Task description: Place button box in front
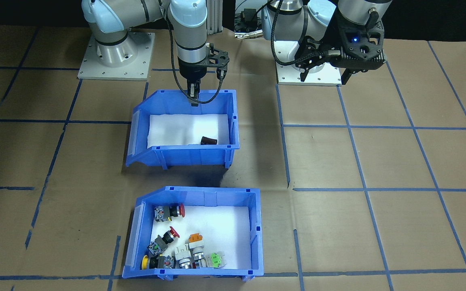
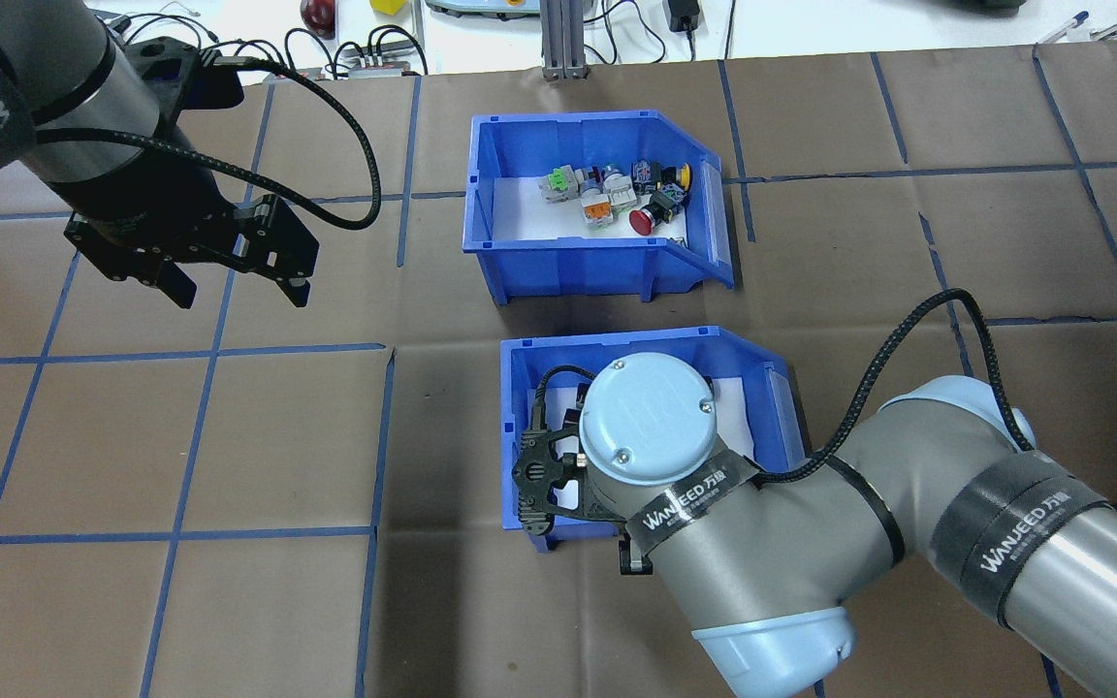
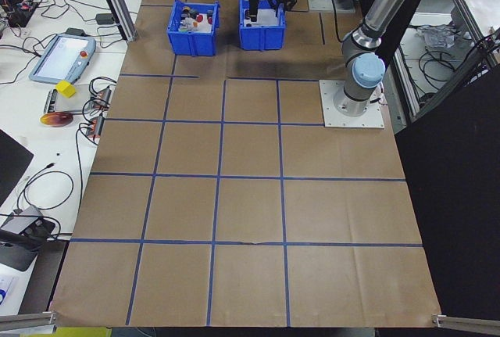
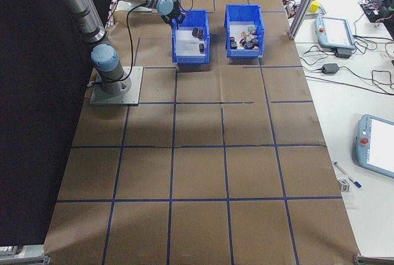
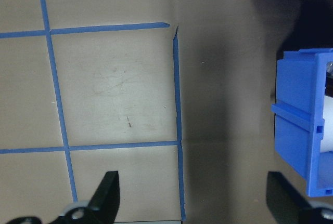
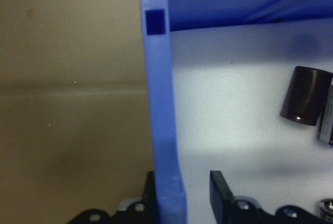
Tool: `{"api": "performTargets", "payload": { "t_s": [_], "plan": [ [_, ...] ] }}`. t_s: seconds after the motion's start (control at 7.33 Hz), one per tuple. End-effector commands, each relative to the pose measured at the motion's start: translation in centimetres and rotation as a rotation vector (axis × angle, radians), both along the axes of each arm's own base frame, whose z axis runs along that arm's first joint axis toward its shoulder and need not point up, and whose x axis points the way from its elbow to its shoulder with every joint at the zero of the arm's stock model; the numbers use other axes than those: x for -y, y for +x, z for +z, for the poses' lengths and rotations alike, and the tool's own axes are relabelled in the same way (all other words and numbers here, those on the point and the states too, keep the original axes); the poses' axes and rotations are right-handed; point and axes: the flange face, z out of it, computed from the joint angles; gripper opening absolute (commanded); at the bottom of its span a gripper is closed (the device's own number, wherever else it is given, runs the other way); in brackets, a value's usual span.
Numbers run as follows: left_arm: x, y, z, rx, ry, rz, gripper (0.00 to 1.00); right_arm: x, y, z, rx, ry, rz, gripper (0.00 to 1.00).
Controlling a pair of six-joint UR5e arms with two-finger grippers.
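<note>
The button box [image 1: 194,234] stands on the table [image 1: 378,161], at the side far from the robot's base, with the small red, yellow, orange and green switches [image 1: 178,252] lying on its white liner. No gripper touches it. It is well apart from both pairs of jaws, beyond the second bin as seen from the robot.

That second blue bin [image 1: 184,129], with dark brown cylinders [image 1: 208,140] inside, stands between the button box and the robot. The right gripper [image 1: 193,93] is at this bin's wall on the robot's side. In the right wrist view the blue wall passes between the two fingers [image 6: 221,193], one finger outside and one inside. The jaws are narrow around the wall, but I cannot tell if they really press it or only stand around it.

The left gripper [image 2: 229,276] hangs above bare table, well apart from both bins. Its jaws are wide open and hold nothing; in the left wrist view only parts of the two blue bins show, to the side of the fingers.

My judgement of the progress: if "in front" means the place farther from the robot, the button box is already there, and what is left is perhaps only to let go of the other bin and move the arm away. If it means the place nearer the robot, the two bins must yet change places. The pictures do not decide this.
</note>
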Motion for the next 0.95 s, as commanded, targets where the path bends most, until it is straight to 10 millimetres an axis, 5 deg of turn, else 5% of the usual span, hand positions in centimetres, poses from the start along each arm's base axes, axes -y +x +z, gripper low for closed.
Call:
{"api": "performTargets", "payload": {
  "t_s": [0.0, 0.41, 0.82],
  "plan": [
    [-0.2, 0.0, 0.2, 0.000, -0.006, 0.001, 0.99, 0.5, -0.1, 1.7, 0.011, -0.030, -0.015, 1.00],
    [-0.3, 0.0, 0.1, -0.001, -0.003, -0.003, 0.99, 0.4, -1.5, 9.0, -0.008, 0.010, -0.046, 1.00],
    [-0.6, -0.1, -1.0, -0.001, 0.020, -0.002, 0.99, 7.7, -9.8, 12.7, 0.023, -0.021, -0.435, 1.00]
  ]
}}
